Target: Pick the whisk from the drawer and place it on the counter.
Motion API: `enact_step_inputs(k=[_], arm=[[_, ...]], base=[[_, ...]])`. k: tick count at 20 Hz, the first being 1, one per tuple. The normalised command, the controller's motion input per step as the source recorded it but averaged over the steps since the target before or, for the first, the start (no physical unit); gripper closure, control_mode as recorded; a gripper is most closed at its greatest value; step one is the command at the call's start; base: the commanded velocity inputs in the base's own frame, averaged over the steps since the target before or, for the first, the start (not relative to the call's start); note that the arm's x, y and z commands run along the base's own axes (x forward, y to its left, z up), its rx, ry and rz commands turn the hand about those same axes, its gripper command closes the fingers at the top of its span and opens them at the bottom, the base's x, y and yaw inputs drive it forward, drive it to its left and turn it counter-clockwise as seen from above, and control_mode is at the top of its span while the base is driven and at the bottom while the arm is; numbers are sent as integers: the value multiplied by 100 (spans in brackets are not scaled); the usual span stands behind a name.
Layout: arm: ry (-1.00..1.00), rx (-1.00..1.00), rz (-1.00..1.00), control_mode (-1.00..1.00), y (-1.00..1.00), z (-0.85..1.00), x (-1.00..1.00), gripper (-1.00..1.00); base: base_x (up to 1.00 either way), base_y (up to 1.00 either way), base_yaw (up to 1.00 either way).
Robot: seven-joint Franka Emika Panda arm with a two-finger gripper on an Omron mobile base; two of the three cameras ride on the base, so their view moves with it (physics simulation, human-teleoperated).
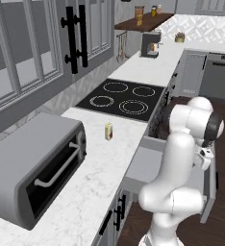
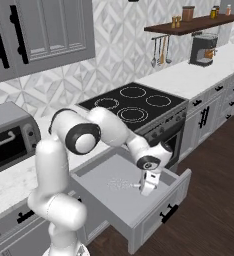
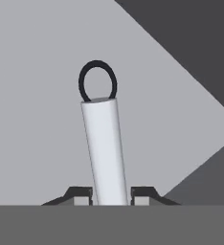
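Whisk [image 3: 103,148] lies in the open drawer [image 2: 139,215], lower centre of right base view. Your claw [image 3: 111,195] straddles the handle, tips apart. Thin round handle: you risk a slip on closing.

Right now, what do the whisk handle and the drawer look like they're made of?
The whisk handle looks like smooth pale metal, evenly shaded with a soft sheen, ending in a thin dark hanging ring; plastic can't be ruled out. The drawer seems painted wood or laminate: flat matte grey, without grain or shine.
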Motion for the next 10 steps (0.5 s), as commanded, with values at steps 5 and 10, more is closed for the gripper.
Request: enact_step_inputs(k=[5,10], arm=[[0,0,-6,-100,22,100,-36,100],[9,2,-6,-100,76,100,-10,100]], base=[[0,0,0],[0,0,0]])
